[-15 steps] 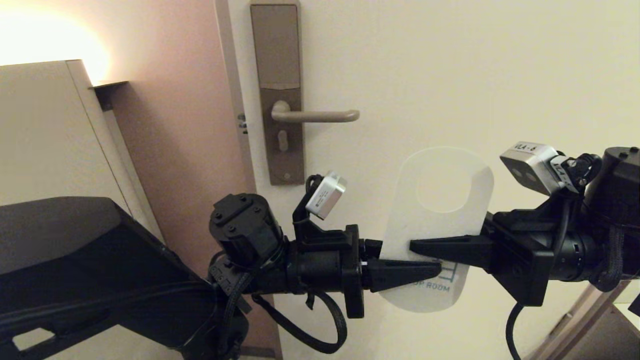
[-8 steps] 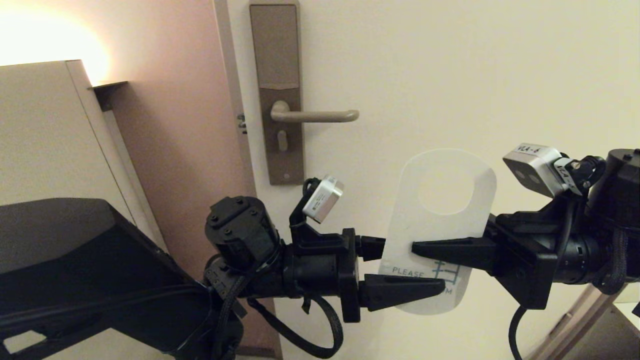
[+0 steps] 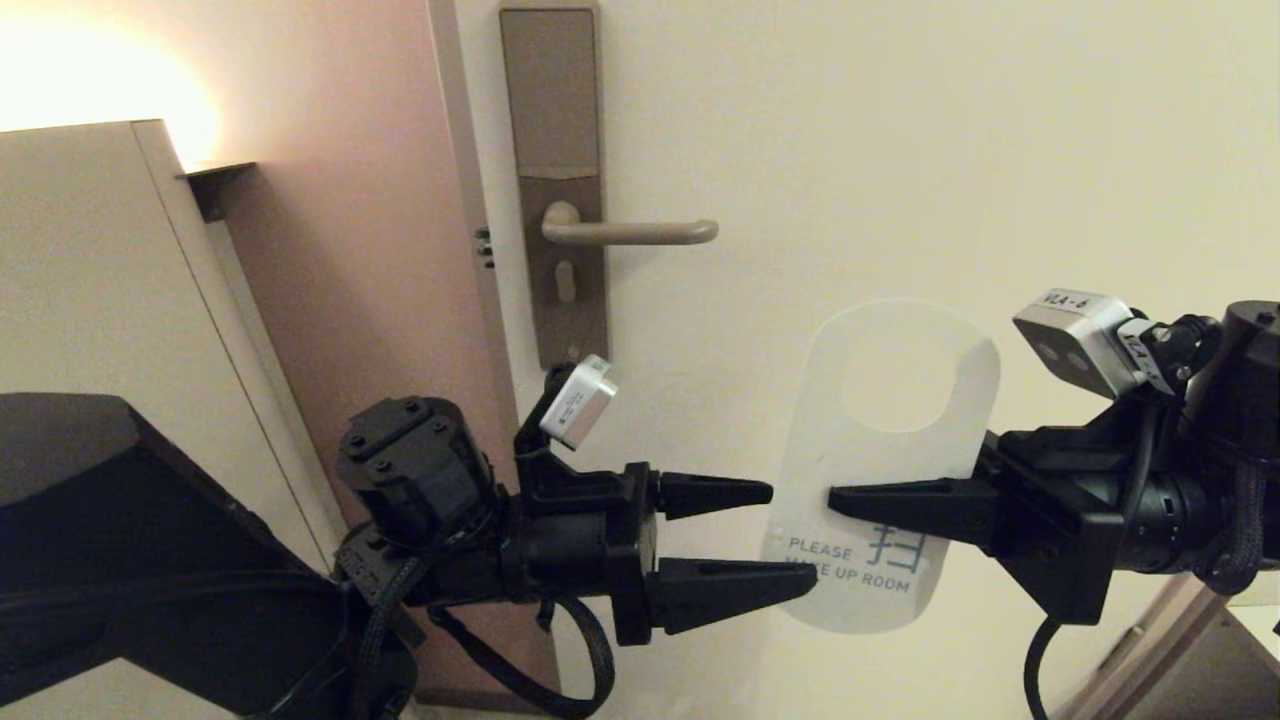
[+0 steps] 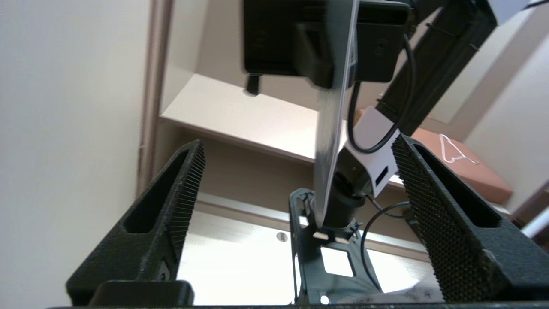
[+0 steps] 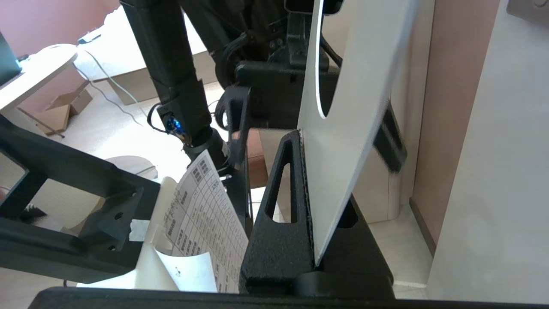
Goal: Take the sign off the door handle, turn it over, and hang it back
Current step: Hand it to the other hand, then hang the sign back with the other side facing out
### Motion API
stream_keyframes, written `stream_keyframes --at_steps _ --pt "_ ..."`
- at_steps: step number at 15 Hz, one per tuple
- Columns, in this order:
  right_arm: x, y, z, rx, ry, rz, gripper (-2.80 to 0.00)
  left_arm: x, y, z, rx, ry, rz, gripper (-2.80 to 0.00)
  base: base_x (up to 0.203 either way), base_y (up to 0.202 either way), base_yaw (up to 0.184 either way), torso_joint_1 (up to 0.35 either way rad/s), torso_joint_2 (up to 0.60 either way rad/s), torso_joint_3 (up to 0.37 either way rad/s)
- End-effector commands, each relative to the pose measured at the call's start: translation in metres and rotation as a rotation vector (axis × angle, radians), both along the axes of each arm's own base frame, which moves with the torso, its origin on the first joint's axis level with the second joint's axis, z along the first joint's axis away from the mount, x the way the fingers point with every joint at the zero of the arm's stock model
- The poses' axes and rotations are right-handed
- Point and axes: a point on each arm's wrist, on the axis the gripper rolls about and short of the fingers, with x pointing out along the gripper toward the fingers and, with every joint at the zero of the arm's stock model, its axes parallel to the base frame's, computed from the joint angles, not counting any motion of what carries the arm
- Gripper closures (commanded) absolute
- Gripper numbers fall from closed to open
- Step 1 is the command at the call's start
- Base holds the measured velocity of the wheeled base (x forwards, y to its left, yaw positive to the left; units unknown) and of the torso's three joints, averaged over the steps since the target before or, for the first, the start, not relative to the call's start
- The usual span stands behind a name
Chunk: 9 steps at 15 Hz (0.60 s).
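The right end effector (image 3: 840,497) is clamping the sign (image 3: 885,465) at its mid-body from the right, fingers closed on both faces, and is holding it upright in the air, oval hole uppermost. The left end effector (image 3: 790,535) is standing wide open at the sign's lower left edge, gripping nothing. The white "PLEASE MAKE UP ROOM" face is showing toward the robot. The sign is off the door handle (image 3: 630,232), which is sitting bare, up and to the left, well apart. Judged progress: removal done; rehanging outstanding; whether the turn-over is complete cannot be told.
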Motion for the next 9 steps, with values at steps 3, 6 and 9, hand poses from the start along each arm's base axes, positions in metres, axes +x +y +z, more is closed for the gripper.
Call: stream_keyframes --at_steps 3,6,9 --pt "-0.002 -0.001 0.001 0.004 -0.008 0.006 0.0 -0.001 0.026 0.009 -0.023 -0.04 0.059 -2.8 0.0 0.0 0.0 0.0 0.0 0.0" --pt "-0.004 -0.001 0.004 0.007 -0.017 0.005 0.0 -0.005 0.042 0.016 -0.031 -0.065 0.098 -2.8 0.0 0.0 0.0 0.0 0.0 0.0" --pt "-0.006 -0.002 0.003 0.006 -0.014 0.005 0.0 -0.008 0.051 0.023 -0.042 -0.082 0.121 -2.8 0.0 0.0 0.0 0.0 0.0 0.0"
